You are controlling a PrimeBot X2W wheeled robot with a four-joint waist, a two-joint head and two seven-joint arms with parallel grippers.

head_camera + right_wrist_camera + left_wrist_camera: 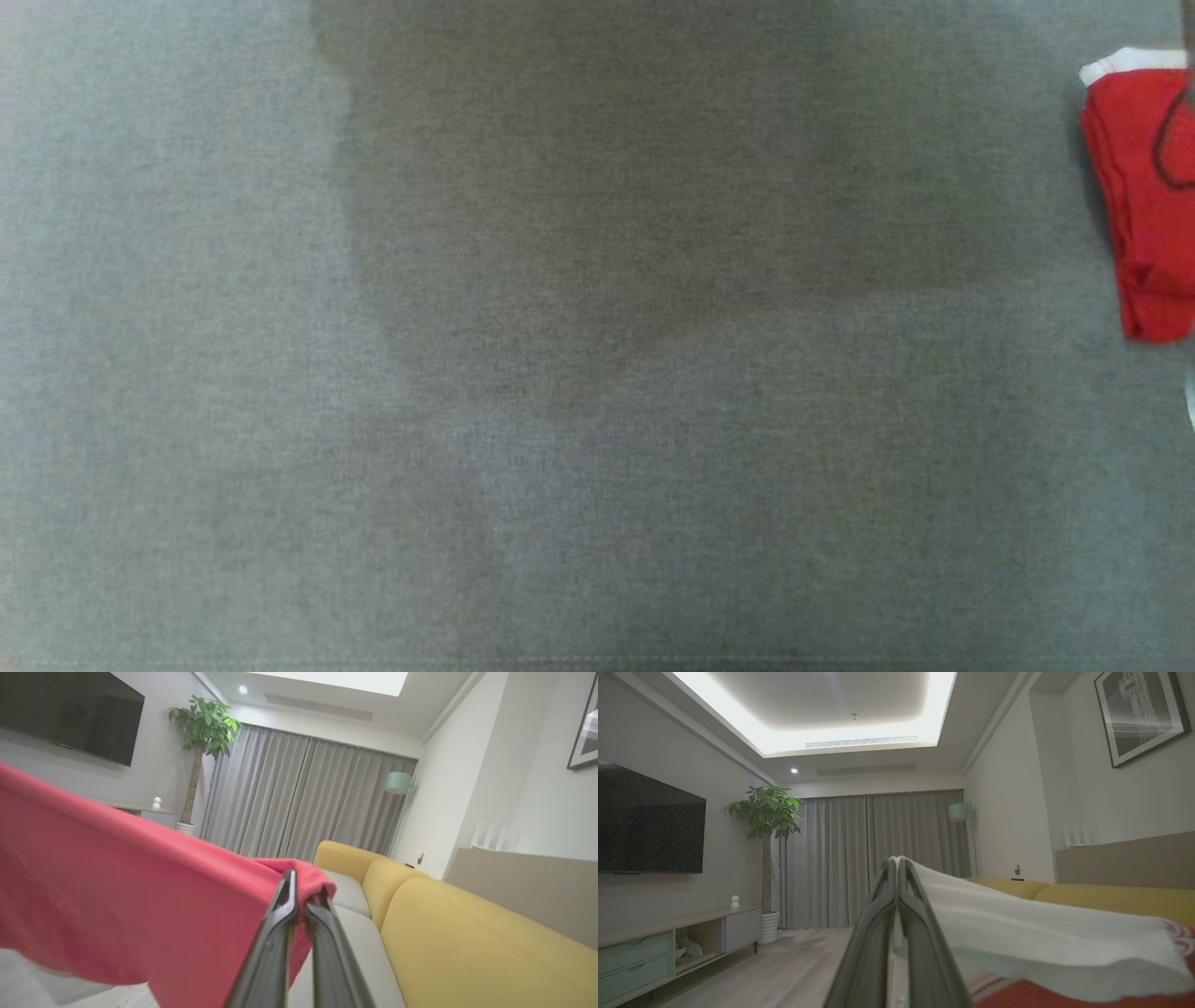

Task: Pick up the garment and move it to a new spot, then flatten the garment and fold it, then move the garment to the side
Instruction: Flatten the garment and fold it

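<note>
- Up in the air over the living room, both arms carry the garment [117,891]. The right gripper [304,887] is clenched on a red corner, cloth bunched over its tips.
- Left gripper [896,861] is pinched tight too, jaws together on the white hem, which runs off to the right toward the red part.
- So the cloth spans between the two grippers, clear of any surface in both wrist views, with the yellow sofa [467,933] ahead.
- Head view looks down on a grey surface [560,373]. A second garment [1144,205], lying folded, pokes in at the far right edge, red with a white band.
- My read: this is step one, the carry to a new spot. Flattening and folding are not yet begun.
- The next move calls for lowering both grippers together over the grey surface, keeping the span taut so the cloth lands flat, and only then letting go.
- Writing: none readable. A dark looped mark on the red cloth in the head view is too blurred to read, and the framed print [1139,714] on the wall shows no legible text.
</note>
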